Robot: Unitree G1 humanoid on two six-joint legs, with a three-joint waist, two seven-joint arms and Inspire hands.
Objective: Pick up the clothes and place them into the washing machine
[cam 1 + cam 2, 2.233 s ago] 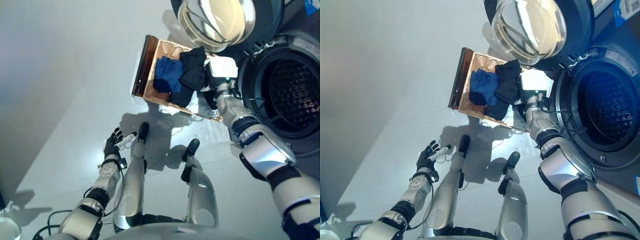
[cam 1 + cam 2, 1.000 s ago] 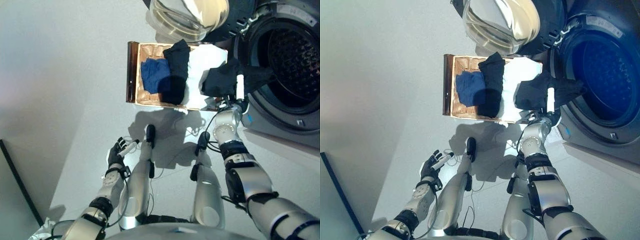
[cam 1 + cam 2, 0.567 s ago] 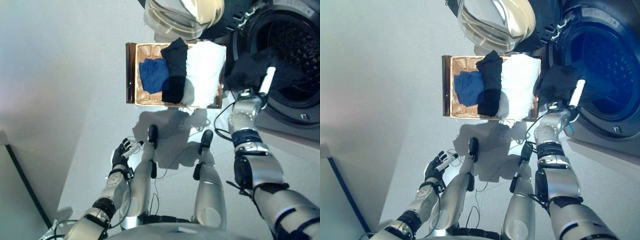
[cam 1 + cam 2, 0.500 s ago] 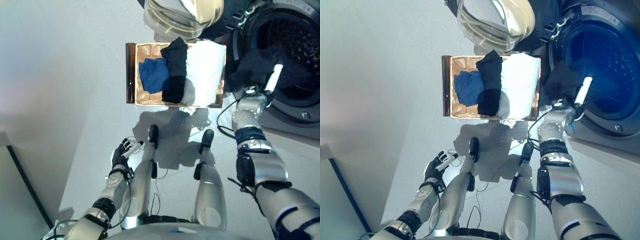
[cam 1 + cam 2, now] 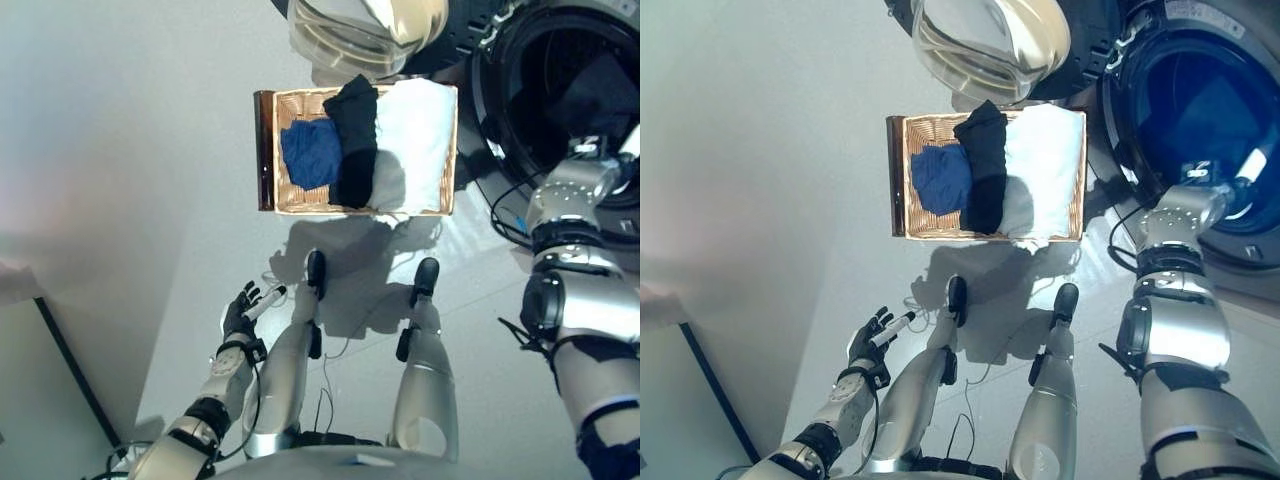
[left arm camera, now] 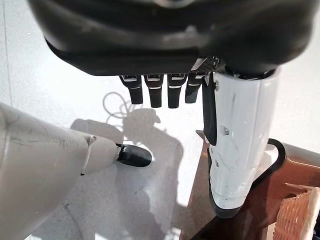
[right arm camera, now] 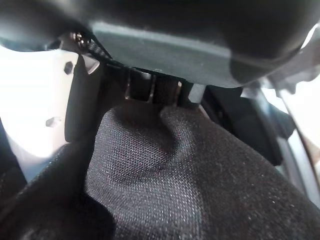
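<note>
Right hand (image 7: 150,60) curled round black garment (image 7: 165,175) inside washing machine drum (image 5: 560,90). Left hand (image 5: 240,312) hanging loose, fingers relaxed, holding nothing.

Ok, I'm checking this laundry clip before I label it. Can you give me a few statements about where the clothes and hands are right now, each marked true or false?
1. The right hand grips a black garment at the washing machine drum. True.
2. The wicker basket is empty. False: it holds a blue garment, a black garment and a white cloth.
3. The left hand hangs open over the floor, holding nothing. True.
4. The washing machine door is shut. False: it stands swung open above the basket.
5. The blue garment lies on the floor. False: it lies in the basket.
</note>
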